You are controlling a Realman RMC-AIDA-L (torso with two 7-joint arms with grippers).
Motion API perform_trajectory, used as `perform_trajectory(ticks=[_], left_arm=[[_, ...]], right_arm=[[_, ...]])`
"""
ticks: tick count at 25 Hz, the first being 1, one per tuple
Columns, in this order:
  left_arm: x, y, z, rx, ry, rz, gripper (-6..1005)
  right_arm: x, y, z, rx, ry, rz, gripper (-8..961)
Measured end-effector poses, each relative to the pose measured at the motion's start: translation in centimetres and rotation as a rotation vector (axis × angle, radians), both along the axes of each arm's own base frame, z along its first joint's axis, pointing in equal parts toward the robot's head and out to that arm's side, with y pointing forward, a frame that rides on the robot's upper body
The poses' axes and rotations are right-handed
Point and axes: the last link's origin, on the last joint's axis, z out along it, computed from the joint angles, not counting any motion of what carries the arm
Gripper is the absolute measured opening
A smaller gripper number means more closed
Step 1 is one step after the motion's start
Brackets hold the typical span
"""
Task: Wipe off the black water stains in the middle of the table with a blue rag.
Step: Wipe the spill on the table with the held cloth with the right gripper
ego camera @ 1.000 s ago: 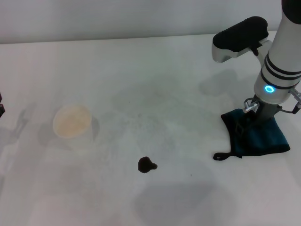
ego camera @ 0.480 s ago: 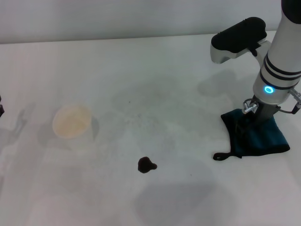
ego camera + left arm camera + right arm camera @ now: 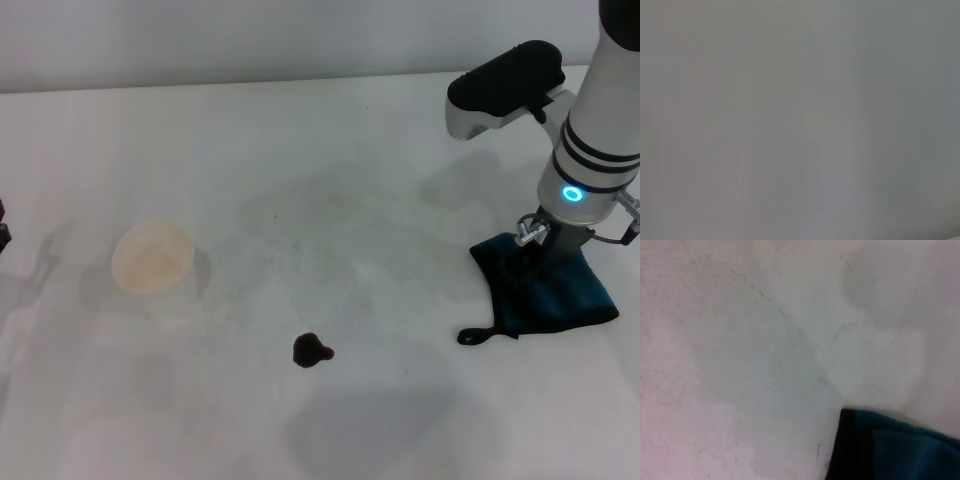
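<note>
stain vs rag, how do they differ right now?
Size: the stain is a small blob with a side lobe; the rag is far bigger.
Colour: the stain is dark brown-black; the rag is teal-blue with black edging and a loop.
Place: the stain sits near mid-table, alone; the rag lies at the robot's right, under the right gripper.
Both rest on the white table, well apart.

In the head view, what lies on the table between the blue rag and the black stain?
Nothing: in the head view the table is bare between the blue rag and the black stain, apart from faint smudges and the rag's black loop pointing that way.
</note>
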Motion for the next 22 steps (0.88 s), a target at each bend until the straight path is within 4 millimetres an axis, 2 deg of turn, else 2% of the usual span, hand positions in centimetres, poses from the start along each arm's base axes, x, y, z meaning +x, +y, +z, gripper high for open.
perform_trajectory(ticks=[5,16,22], left_arm=[[0.00,-0.05,-0.03,0.000,-0.002,0.001,876],[0.02,-0.05,0.00,0.001,-0.002,-0.001,875],[0.03,-0.05,0.06,0.003,-0.001,-0.004,875]], right_arm=[[0.20,0.04,0.03,0.005,-0.002,0.003,164],[0.47,0.05,0.12,0.003,-0.004,0.009,84],[-0.21,-0.10,-0.08,-0.023,0.005,0.035,68]])
